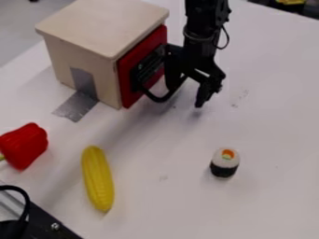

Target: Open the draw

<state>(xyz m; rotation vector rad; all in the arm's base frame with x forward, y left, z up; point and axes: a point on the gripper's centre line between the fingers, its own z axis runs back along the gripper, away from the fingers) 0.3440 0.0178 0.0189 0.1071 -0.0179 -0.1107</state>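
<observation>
By the desk's upper-left edge, the drawer looks shut; open jaws beside its handle, the whole pull remains.

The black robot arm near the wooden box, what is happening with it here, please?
The robot's black gripper is at the black handle on the red drawer front of the wooden box, seemingly to open it. Whether it touches the handle, I cannot tell. The drawer looks closed, or nearly so. The toy corn, red pepper and sushi piece lie apart on the table.
</observation>
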